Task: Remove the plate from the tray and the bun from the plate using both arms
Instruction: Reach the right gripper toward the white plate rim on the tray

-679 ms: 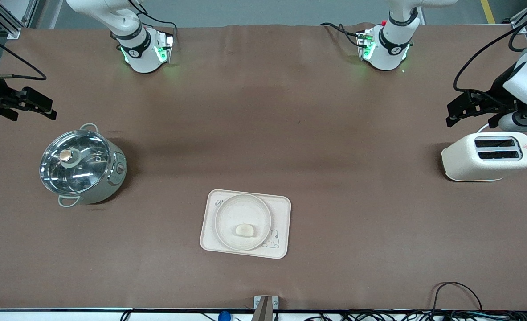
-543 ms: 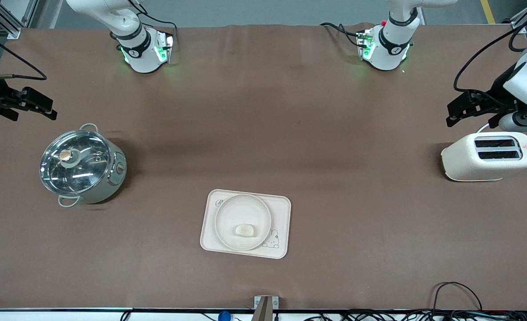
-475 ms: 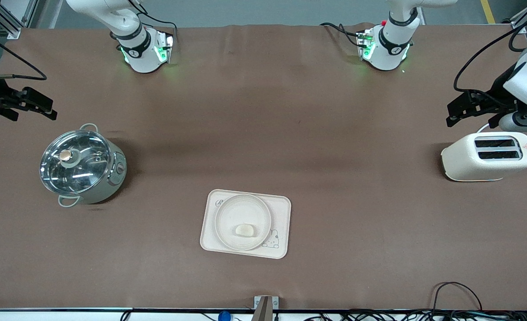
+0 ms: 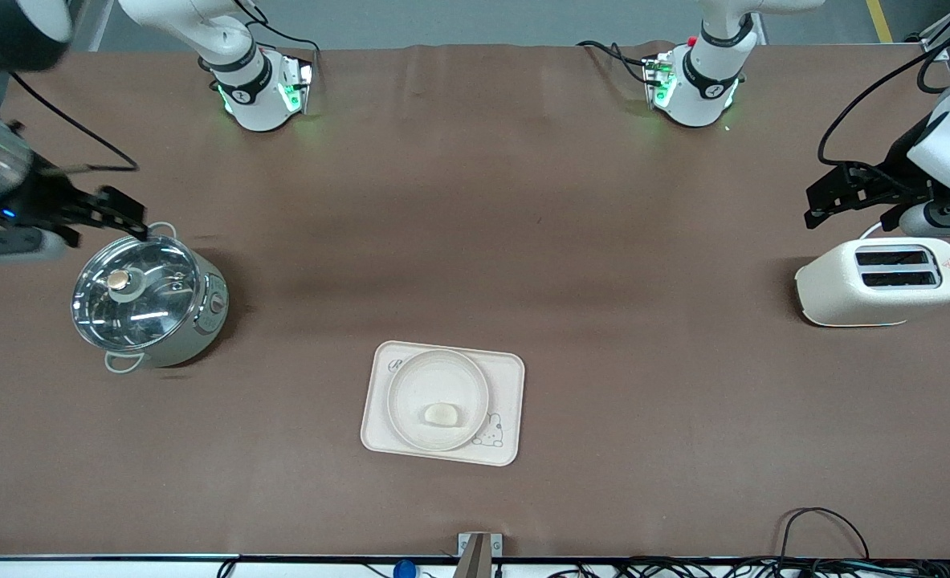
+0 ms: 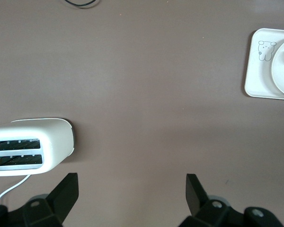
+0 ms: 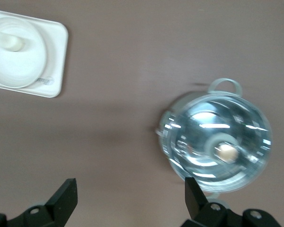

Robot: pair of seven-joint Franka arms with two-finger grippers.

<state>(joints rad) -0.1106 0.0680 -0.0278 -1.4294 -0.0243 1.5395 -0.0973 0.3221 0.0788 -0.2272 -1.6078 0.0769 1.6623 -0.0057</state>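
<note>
The cream rectangular tray (image 4: 509, 377) with the rabbit drawing lies on the table near the front camera. The round plate (image 4: 434, 381) rests on it, and the small pale bun (image 4: 441, 414) lies on the plate. My right gripper (image 4: 131, 218) is open and empty, up over the table at the rim of a pot. Its wrist view shows the tray (image 6: 54, 71), the plate (image 6: 23, 66) and the bun (image 6: 12, 42) well away from its gripper (image 6: 130, 191). My left gripper (image 4: 813, 207) is open and empty over the table beside a toaster; its gripper (image 5: 131, 187) is far from the tray (image 5: 255, 75).
A steel pot with a glass lid (image 4: 147, 299) stands toward the right arm's end, also in the right wrist view (image 6: 215, 142). A cream toaster (image 4: 880, 281) stands toward the left arm's end, also in the left wrist view (image 5: 31, 146). Cables lie along the table's front edge.
My right gripper has moved in from the table's end toward the middle, now at the pot's rim. The left arm, tray, plate and bun have not moved.
</note>
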